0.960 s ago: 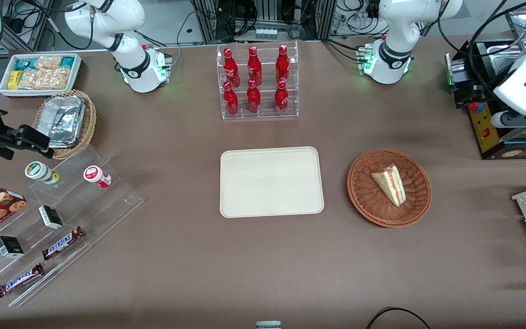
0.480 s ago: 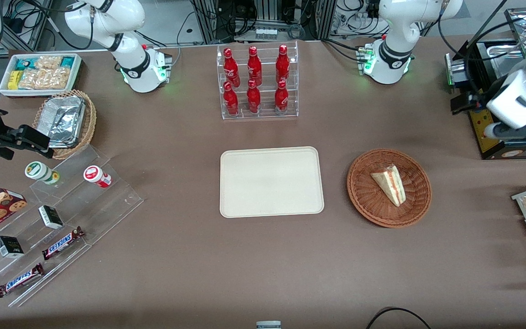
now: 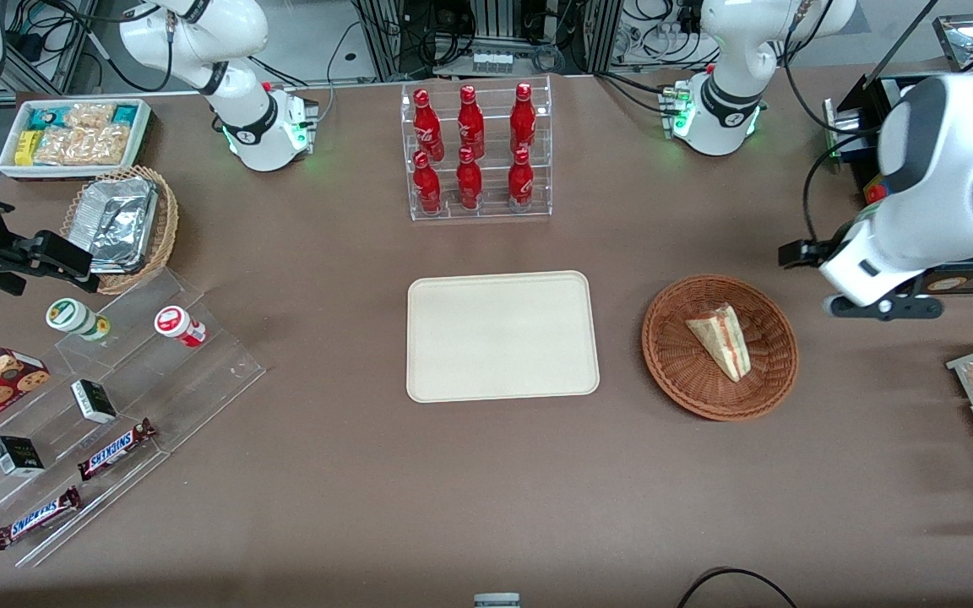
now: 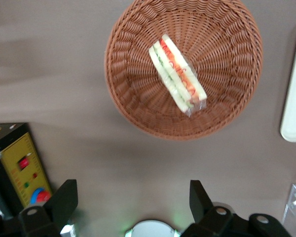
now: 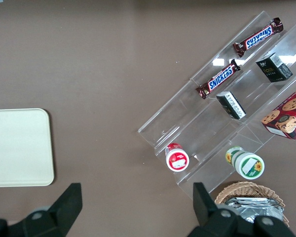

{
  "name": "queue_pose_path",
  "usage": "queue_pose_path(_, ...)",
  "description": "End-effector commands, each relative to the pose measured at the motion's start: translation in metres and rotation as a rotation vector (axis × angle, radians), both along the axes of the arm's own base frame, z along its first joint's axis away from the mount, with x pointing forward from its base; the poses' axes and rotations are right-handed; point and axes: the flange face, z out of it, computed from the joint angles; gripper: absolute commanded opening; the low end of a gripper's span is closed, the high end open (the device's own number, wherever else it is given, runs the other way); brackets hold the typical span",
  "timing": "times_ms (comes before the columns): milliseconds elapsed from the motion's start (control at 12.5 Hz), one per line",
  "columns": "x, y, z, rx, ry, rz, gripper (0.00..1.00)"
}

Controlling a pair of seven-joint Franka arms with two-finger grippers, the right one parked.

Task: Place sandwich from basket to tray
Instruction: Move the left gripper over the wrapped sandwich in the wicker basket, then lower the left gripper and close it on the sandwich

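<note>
Gripper point(image 4: 130, 200) spread wide and empty, hanging high above bare table just outside the basket point(image 3: 681, 371), toward the working arm's end; its two fingers point(image 4: 64, 197) frame the wrist view with the basket in sight, so this reads as the approach before descent. Sandwich point(image 3: 721, 340) lies on its side in the basket's middle, filling edge exposed, free to be pinched across the bread. Tray point(image 3: 453, 371) sits bare just beside the basket, a short carry away

— We make out the gripper point(image 4: 133, 190) above the table just beside the basket point(image 4: 138, 98), but its spread fingers point(image 4: 64, 197) are cut off by the edge.

— And we get only one strip of the tray point(image 4: 294, 98).
</note>
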Motion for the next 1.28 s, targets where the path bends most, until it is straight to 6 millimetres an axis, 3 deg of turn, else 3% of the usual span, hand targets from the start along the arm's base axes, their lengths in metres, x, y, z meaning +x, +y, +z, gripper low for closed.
queue_pose_path(0, -0.023, -0.005, -0.034, 0.001, -0.071, 0.032, 1.00)
queue_pose_path(320, -0.034, -0.009, -0.082, 0.015, -0.182, 0.216, 1.00)
queue_pose_path(880, -0.034, -0.045, -0.112, 0.055, -0.224, 0.628, 1.00)
queue_pose_path(1200, -0.027, -0.052, -0.138, 0.053, -0.218, 0.661, 1.00)
